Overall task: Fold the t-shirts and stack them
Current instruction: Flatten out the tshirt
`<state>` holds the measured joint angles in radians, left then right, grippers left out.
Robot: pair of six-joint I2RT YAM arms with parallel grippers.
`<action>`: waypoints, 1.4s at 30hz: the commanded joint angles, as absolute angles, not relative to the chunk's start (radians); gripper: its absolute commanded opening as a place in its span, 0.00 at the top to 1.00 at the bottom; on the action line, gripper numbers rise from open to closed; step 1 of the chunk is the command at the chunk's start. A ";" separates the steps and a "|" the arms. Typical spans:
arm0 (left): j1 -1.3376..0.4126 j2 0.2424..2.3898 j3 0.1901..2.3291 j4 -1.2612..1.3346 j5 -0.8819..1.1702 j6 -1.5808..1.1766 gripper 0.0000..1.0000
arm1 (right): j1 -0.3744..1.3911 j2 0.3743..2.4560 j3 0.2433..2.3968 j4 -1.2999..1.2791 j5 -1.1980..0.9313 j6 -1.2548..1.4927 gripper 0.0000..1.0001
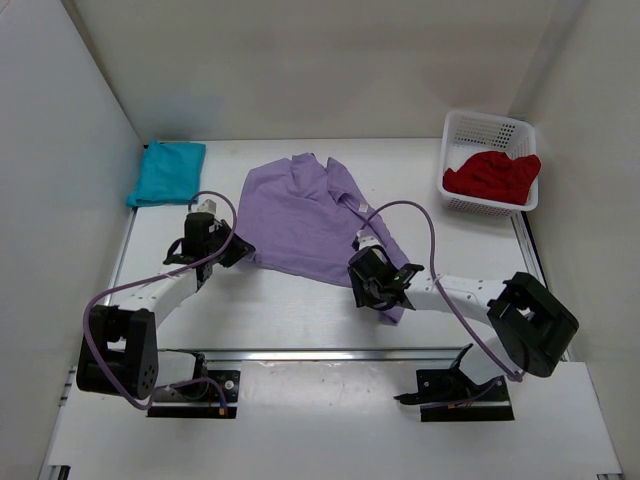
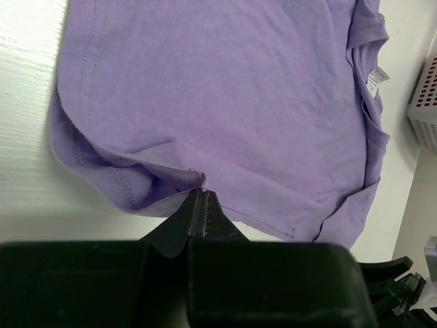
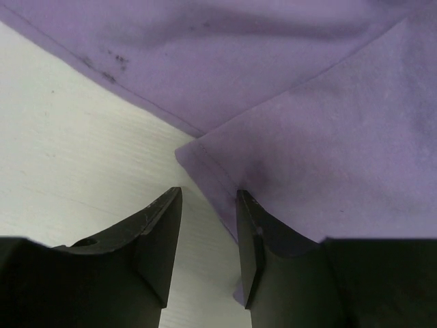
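Note:
The pale lavender t-shirt (image 1: 310, 215) lies spread out in the middle of the table, neck label (image 2: 376, 80) showing. My left gripper (image 1: 240, 252) is at its near-left hem, shut (image 2: 199, 192) on a puckered fold of that hem. My right gripper (image 1: 390, 290) is at the shirt's near-right corner and stands open (image 3: 208, 195). One finger (image 3: 263, 232) presses on the cloth edge (image 3: 205, 164), the other rests over bare table. The teal t-shirt (image 1: 165, 172) lies folded at the back left. The red t-shirt (image 1: 492, 175) is bunched in the basket.
A white lattice basket (image 1: 455, 130) stands at the back right, and its wall shows in the left wrist view (image 2: 427, 102). White walls close the table on the left, back and right. Purple cables loop from both arms.

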<state>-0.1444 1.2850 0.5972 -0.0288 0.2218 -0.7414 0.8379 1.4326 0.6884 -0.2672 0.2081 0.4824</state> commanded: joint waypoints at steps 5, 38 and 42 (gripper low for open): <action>-0.155 1.255 0.583 -0.006 0.241 -0.750 1.00 | 0.877 1.476 0.768 -0.259 0.281 0.512 0.65; -0.158 1.259 0.601 0.009 0.268 -0.759 1.00 | 0.825 1.424 0.713 -0.277 0.313 0.545 1.00; -0.169 1.233 0.681 -0.051 0.252 -0.729 1.00 | 0.810 1.183 0.745 -0.336 0.298 0.532 1.00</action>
<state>-0.1600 1.2846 0.5991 -0.0257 0.2478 -0.7544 0.8219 1.3651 0.7177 -0.3073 0.2859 0.5358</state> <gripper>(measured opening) 0.014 0.017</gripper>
